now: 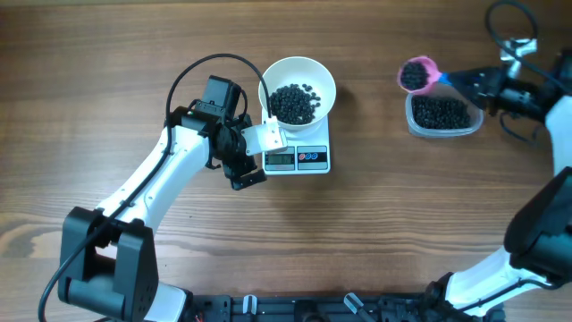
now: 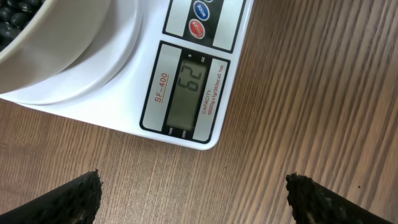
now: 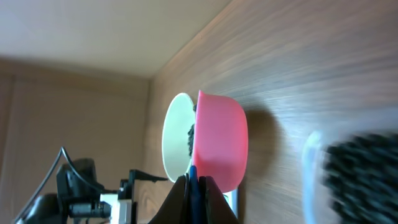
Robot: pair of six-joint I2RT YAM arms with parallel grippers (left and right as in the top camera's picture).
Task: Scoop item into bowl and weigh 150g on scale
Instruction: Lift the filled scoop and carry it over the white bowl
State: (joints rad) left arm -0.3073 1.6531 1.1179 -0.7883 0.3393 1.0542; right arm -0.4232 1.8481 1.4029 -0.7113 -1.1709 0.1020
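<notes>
Nearest, on the left, the left gripper (image 2: 193, 183) hovers low over the wooden table (image 2: 323, 93). Its ribbed black fingers (image 2: 68, 199) are spread wide and hold nothing. It is aimed at the near edge of the white rectangular digital kitchen scale (image 1: 297, 159). The scale's grey display (image 2: 186, 93) is lit, but the digits lie sideways and I cannot read them with confidence. On the far part of the scale stands the round deep white bowl (image 1: 317, 76), with a dark heap of small round black bean-like pellets (image 1: 293, 103) covering its bottom. Far right, the right gripper (image 3: 194, 186) is pinched tight on the thin blue handle (image 1: 458, 79) of a pink round plastic scoop (image 3: 217, 140). The scoop carries a load of pellets at the far left corner of the clear plastic tub (image 1: 413, 125), which holds the rest.

The pellets are likely hard, light and free-rolling. Fingers cannot grip them, so they should travel in the scoop, kept level, then be tipped slowly so that few bounce off the bowl's rim. The scoop looks light and stiff, and its handle is the place to hold it. The bowl probably slides easily, so a nudge would upset the reading.
</notes>
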